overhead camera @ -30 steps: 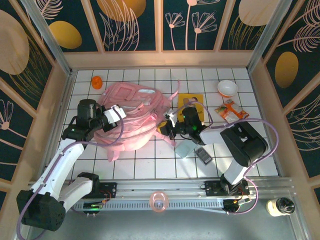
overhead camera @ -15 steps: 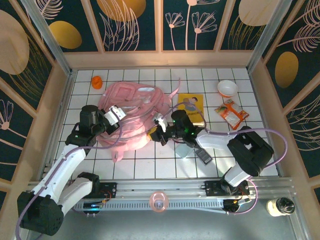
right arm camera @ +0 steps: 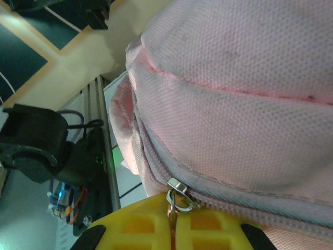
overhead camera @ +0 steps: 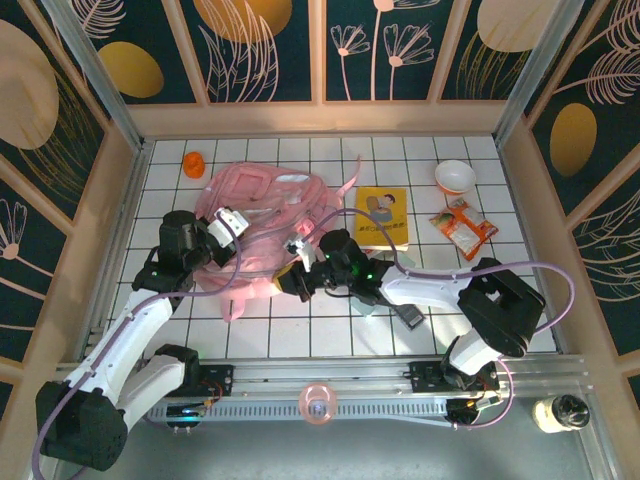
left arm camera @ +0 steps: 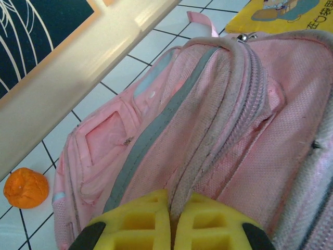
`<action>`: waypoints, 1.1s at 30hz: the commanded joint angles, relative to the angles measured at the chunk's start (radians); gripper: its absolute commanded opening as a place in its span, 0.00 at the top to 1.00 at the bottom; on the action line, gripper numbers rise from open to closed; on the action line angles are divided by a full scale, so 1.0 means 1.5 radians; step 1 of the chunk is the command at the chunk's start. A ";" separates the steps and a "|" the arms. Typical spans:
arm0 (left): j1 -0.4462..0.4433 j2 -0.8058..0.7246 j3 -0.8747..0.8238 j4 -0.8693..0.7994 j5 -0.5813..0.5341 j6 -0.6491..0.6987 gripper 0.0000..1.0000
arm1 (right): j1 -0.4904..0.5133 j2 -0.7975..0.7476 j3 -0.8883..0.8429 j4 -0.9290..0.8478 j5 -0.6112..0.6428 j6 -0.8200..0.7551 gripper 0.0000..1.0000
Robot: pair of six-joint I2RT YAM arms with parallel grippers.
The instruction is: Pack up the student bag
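The right gripper (right arm camera: 171, 225) is pinching the zipper pull (right arm camera: 177, 195); the left gripper (left arm camera: 171, 221) is clamping a seam of the student bag (overhead camera: 268, 200), lying left of the worktop's centre. Limp fabric: seams are probably offering surest holds.

Bag (overhead camera: 262, 225) lies on table (overhead camera: 300, 330), left of centre. Small round item (overhead camera: 194, 163) behind and left of it, apart. Book (overhead camera: 382, 216) just right of bag; packet (overhead camera: 462, 224) right of book; bowl (overhead camera: 455, 177) behind packet. Left hand (overhead camera: 232, 222) clamped on bag's left side. Right hand (overhead camera: 297, 268) clamped on bag's near right edge.
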 commanded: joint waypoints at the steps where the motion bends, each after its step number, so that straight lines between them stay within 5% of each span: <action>1: -0.004 -0.004 0.002 0.106 0.014 -0.055 1.00 | 0.031 -0.003 0.046 0.057 0.002 0.072 0.95; 10: -0.004 -0.034 0.004 0.093 0.046 -0.108 1.00 | -0.015 -0.018 0.064 -0.064 0.078 0.137 0.95; 17: -0.004 -0.104 -0.002 0.006 0.092 -0.135 1.00 | -0.140 -0.023 0.084 -0.201 0.061 0.015 0.96; 23: -0.004 -0.080 -0.016 0.037 0.163 -0.196 1.00 | -0.140 -0.017 0.100 -0.254 -0.021 -0.065 0.95; 27: -0.004 -0.055 -0.028 0.084 0.184 -0.239 1.00 | -0.143 0.004 0.092 -0.263 -0.004 -0.067 0.95; 33: -0.004 -0.015 -0.033 0.070 0.117 -0.266 1.00 | -0.161 0.019 0.076 -0.230 -0.008 -0.057 0.95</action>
